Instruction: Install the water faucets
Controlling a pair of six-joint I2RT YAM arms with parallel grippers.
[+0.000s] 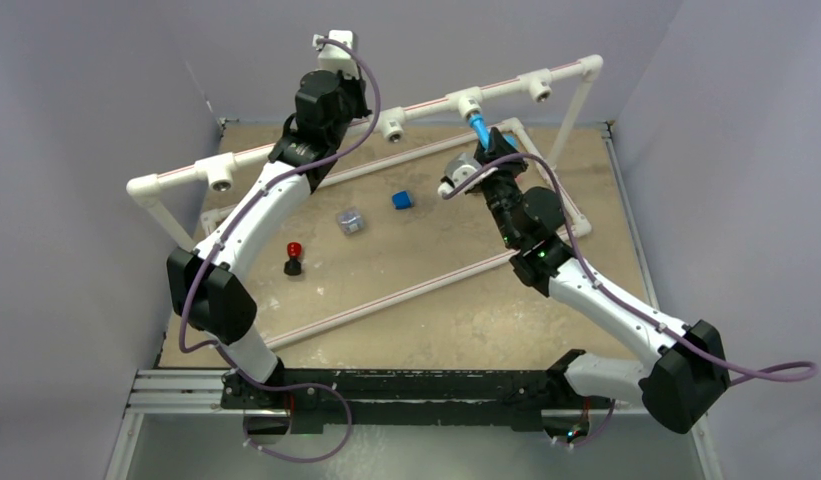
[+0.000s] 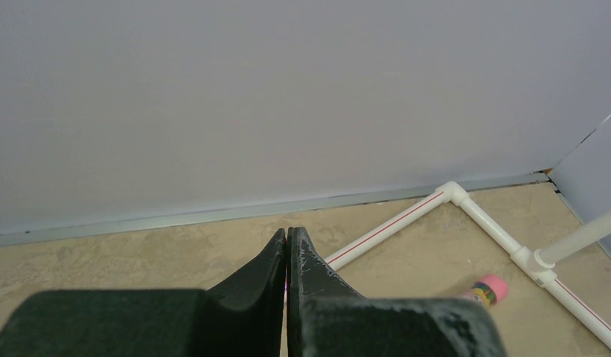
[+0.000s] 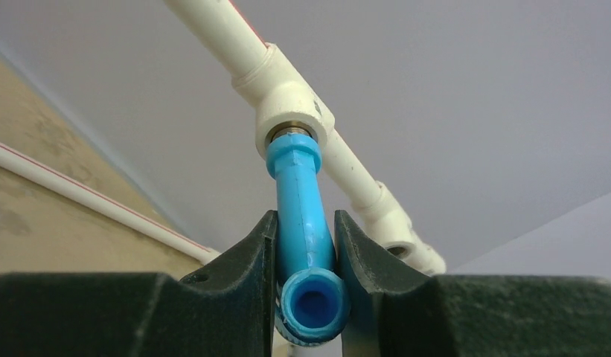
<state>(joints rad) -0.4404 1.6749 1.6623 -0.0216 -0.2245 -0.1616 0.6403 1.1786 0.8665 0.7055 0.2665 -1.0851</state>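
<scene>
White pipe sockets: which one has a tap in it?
Third socket from the left: it alone holds the blue faucet, clamped by the right gripper.

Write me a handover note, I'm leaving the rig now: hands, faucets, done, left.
Left hand: shut, empty, raised near the back wall.
Right hand: shut on the light-blue faucet, its end at a tee fitting of the raised pipe.
Done: one faucet at its socket; fully seated, cannot tell.
Left: three other tees look empty; no other faucet clearly in view.
</scene>
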